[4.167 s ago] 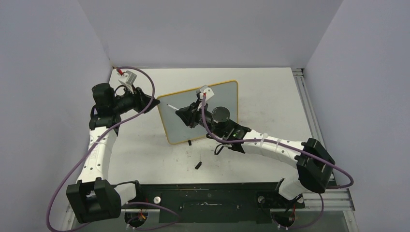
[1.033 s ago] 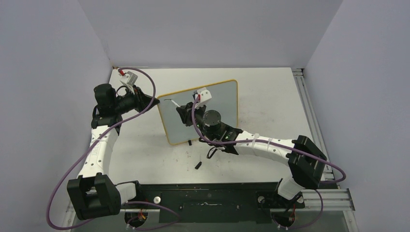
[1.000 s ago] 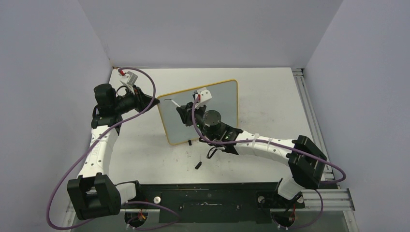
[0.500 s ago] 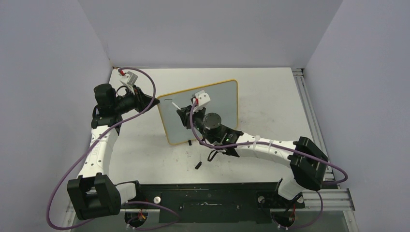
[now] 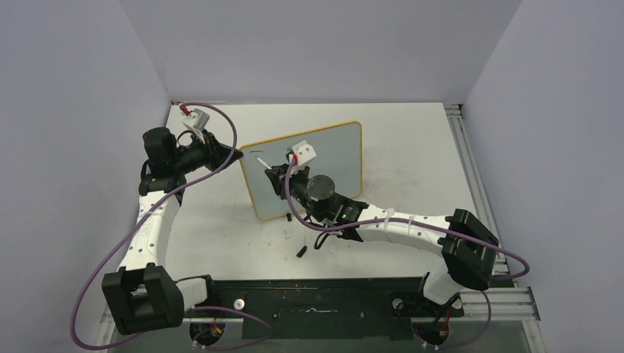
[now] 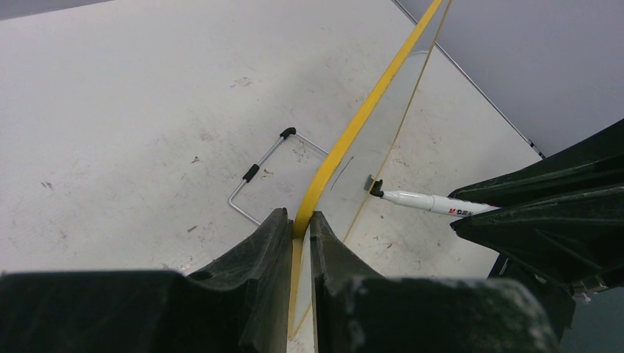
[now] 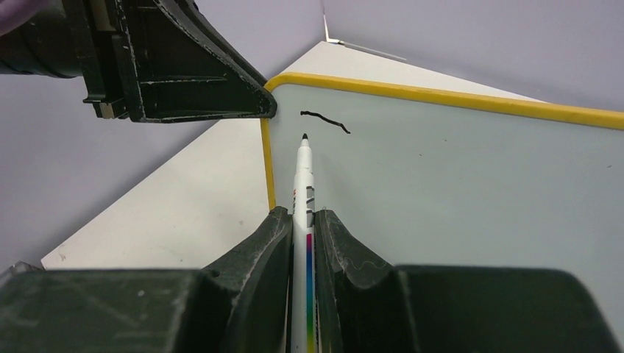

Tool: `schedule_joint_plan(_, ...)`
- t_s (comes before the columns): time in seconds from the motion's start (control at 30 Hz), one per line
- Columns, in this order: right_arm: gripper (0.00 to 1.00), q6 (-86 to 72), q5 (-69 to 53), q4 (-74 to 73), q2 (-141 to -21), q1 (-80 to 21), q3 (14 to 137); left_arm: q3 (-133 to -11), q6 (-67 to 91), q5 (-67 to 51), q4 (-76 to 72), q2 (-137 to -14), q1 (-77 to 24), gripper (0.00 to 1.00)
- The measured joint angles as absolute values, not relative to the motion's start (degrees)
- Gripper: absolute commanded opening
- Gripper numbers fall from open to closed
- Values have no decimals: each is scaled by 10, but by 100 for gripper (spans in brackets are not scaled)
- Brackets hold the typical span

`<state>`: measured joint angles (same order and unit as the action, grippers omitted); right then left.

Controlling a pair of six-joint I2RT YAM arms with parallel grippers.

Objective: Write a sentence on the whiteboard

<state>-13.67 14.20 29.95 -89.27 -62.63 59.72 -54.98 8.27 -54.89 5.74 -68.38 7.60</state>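
Yellow-orange trim, thin and rounded at the corners, ran round the whiteboard (image 5: 340, 153). It looked a light, flat little panel: pale grey-white, glossy and stiff. It stood tilted near the middle of the table (image 5: 419, 147), propped from behind on a bent wire stand (image 6: 257, 173) with black tips.

Judgement call: a board this light and slick would likely skate or tip under pen pressure, so it wanted bracing at the rim, not the face. And that was just where the left gripper (image 6: 298, 220) had it, jaws pinched together on the yellow frame at the board's upper left corner, seen edge-on from the wrist.

Over to the right gripper (image 7: 302, 217), jaws closed tight on the marker (image 7: 303, 173). It was a slim white barrel of smooth plastic with a black nib and a rainbow stripe low down, gripped well back from the tip. The nib sat just below the ink, at or just off the face; contact could not be told.

The sentence (image 7: 324, 122) amounted to one short wavy black stroke near that top left corner, so nearly all of it was left to write. That gloss would probably take ink easily and smear just as easily, so fingers belonged on the frame.

Around the board the matt white tabletop was scuffed and speckled. A small black piece (image 5: 302, 251), likely the marker's cap, lay nearer the arm bases.
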Motion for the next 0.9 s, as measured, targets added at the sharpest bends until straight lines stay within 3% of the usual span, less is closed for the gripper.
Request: schedule_joint_plan(0.9, 5, -135, 157, 302, -929, -621, 621, -550, 83, -549, 57, -684, 76, 0)
